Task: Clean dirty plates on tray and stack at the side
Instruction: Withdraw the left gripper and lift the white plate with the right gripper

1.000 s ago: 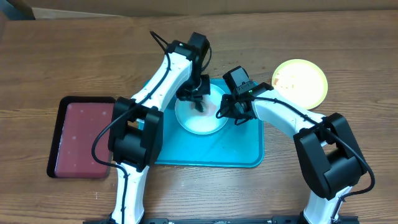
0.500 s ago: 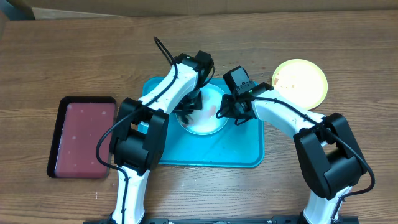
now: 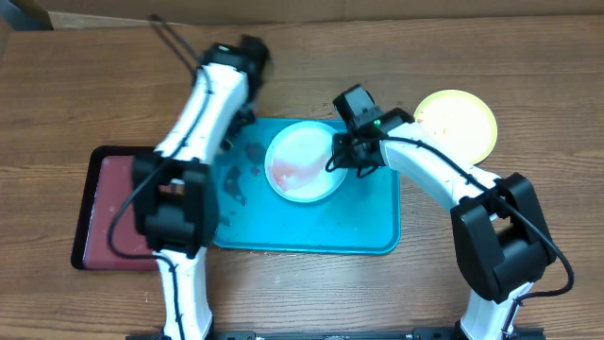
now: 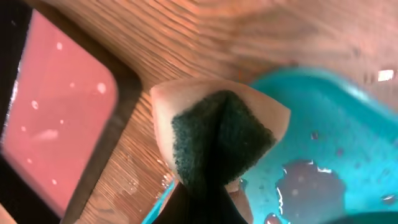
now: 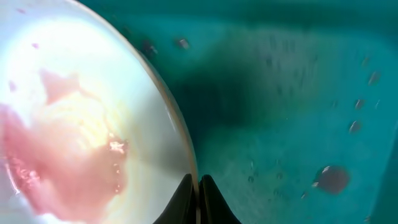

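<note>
Left fingers (image 4: 205,202) swung off plate (image 3: 304,162), pinching sponge (image 4: 224,134) | right fingers (image 5: 186,202) pinching plate rim on tray (image 3: 368,227)

We see a worktop (image 3: 528,57) of brown wood grain, matt overall, with a faint sheen in the left wrist view. The tray (image 3: 359,227) looks like smooth turquoise plastic, and droplets and small puddles shine on it. The white plate (image 3: 304,162) is smooth, glossy plastic with a thin pinkish film smeared across its middle. The yellow plate (image 3: 457,121) looks like the same smooth plastic, bright under the light. The red tray (image 3: 118,212) has a smooth red floor with pale specks and a matt black rim. The sponge (image 4: 221,134) shows a rough, fibrous dark green face on pale, soft foam. The left arm (image 3: 203,104) and right arm (image 3: 425,165) wear glossy white shells over matt black joints.
</note>
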